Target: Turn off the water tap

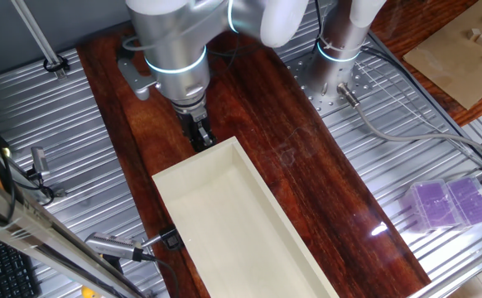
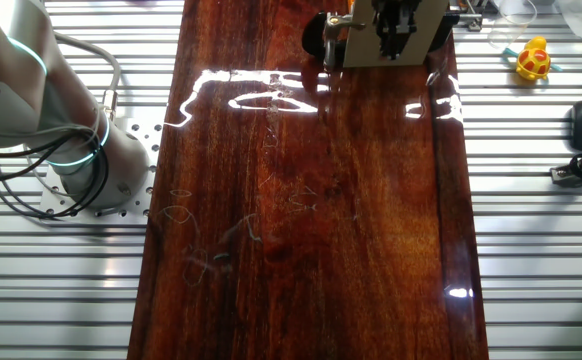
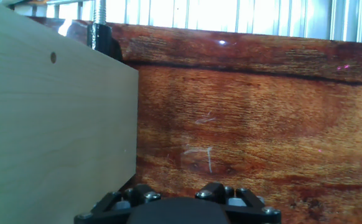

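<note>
No water tap shows clearly in any view. My gripper hangs at the far end wall of a long cream box on the dark wooden board. In the other fixed view the gripper sits against the box's pale end panel at the top edge. In the hand view only the gripper's black knuckles and a dark rounded part between them show at the bottom. The fingertips are hidden there. The box's pale wooden wall fills the left. I cannot tell whether the jaws hold anything.
A black C-clamp grips the box's near left side, and its screw also shows in the hand view. A purple case lies at the right. A yellow toy and the arm's base stand beside the board.
</note>
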Action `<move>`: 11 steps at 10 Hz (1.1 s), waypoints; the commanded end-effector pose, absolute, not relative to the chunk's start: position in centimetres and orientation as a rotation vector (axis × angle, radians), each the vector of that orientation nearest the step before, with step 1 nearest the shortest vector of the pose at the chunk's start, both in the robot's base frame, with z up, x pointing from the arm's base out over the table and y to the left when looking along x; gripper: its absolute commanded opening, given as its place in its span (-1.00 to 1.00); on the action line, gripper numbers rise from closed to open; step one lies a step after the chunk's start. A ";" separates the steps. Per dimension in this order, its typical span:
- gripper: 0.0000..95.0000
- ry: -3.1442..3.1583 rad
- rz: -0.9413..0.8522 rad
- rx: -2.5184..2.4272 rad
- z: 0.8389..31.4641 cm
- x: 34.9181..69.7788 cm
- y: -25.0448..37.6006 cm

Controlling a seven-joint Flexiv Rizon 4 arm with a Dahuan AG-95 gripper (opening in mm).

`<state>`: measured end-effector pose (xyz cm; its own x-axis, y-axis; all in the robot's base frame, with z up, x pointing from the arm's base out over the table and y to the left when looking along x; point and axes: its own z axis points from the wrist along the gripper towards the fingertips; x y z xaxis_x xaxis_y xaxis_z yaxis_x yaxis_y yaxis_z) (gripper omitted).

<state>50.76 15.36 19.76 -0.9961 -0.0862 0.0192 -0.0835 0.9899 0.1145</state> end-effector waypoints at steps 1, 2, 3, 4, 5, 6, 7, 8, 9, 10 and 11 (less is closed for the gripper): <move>0.20 -3.109 -0.194 0.120 19.7 50.5 15.4; 0.20 -3.110 -0.196 0.115 19.6 50.3 15.5; 0.20 -3.112 -0.202 0.108 19.5 50.0 15.7; 0.20 -3.112 -0.202 0.104 19.4 49.9 15.9; 0.20 -3.110 -0.200 0.102 19.3 49.9 16.0; 0.20 -3.109 -0.200 0.099 19.3 49.8 16.1; 0.20 -3.111 -0.196 0.097 19.2 49.9 16.2; 0.20 -3.113 -0.185 0.110 19.2 49.9 16.2; -0.20 -3.111 -0.195 0.131 19.2 49.9 16.2; -0.20 -3.108 -0.194 0.126 19.2 49.9 16.2; -0.20 -3.103 -0.198 0.093 19.2 49.9 16.2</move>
